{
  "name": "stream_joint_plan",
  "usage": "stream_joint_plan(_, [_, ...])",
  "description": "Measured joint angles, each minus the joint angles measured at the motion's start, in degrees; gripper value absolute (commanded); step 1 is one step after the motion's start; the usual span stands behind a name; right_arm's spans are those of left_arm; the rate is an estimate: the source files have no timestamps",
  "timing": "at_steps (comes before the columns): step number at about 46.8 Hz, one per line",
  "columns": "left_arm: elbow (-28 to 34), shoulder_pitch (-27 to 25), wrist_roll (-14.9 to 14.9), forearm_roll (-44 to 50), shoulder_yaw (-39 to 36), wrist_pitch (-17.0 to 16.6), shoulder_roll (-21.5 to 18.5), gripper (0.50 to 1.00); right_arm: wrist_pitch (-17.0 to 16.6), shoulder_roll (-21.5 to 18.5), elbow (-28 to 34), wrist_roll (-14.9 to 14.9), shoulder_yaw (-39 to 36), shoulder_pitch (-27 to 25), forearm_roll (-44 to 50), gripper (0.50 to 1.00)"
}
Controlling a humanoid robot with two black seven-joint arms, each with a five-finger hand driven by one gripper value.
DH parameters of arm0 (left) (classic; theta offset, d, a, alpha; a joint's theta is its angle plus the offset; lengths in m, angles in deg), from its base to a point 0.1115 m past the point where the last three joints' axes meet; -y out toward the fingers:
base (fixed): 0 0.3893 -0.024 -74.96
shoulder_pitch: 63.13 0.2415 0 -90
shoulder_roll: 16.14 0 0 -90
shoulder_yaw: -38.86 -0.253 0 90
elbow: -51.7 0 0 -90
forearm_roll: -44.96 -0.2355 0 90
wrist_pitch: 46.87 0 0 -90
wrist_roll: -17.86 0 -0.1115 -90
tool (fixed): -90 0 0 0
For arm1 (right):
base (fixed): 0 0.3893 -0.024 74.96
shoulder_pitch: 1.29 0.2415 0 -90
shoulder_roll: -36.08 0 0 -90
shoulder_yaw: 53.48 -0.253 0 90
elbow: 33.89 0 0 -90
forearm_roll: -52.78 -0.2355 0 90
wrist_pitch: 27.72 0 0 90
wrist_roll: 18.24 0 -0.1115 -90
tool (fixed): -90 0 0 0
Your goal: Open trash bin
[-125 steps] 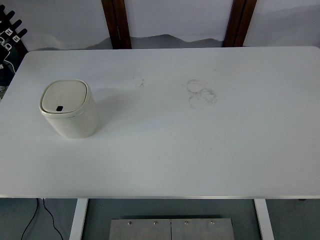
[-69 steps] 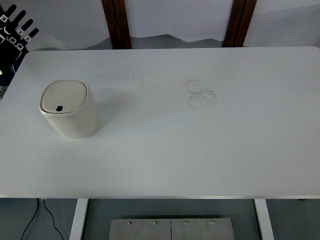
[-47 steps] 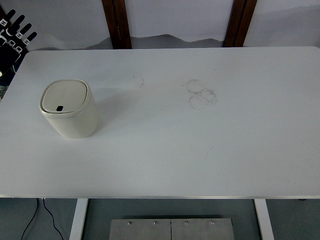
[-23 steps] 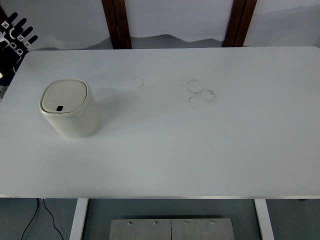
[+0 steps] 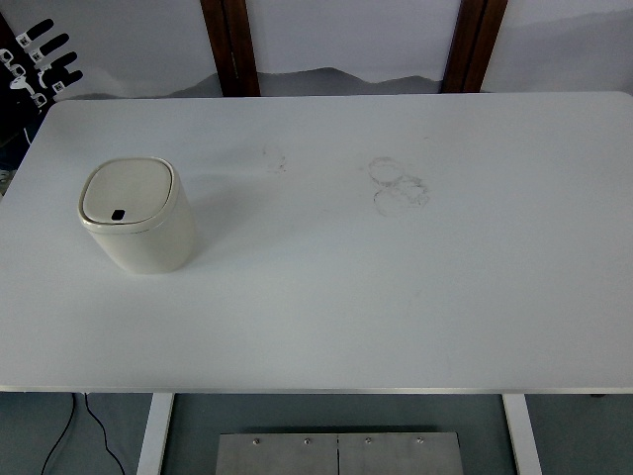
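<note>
Head view: left hand [image 5: 40, 61] has drifted slightly in upper left of frame, fingers spread, empty, well apart from bin [image 5: 135, 215]; lid [image 5: 127, 192] closed, untouched.

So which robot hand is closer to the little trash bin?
Left. The left hand is up past the table's far-left corner, apart from the trash bin. The right hand isn't in view.

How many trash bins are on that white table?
1. The cream trash bin stands upright on the left part of the white table, lid closed. Nothing on the table could hide another.
</note>
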Motion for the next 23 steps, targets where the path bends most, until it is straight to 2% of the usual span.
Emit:
stream_joint_plan(11, [1.9, -0.5, 2.3, -5.8, -2.9, 0.0, -2.4, 1.0, 0.0, 0.0, 0.0, 0.0, 0.0, 0.0, 0.0, 0.995])
stream_joint_plan(23, [4.9, -6.9, 2.5, -6.3, -13.7, 0.2, -4.7, 1.0, 0.0, 0.0, 0.0, 0.0, 0.0, 0.0, 0.0, 0.995])
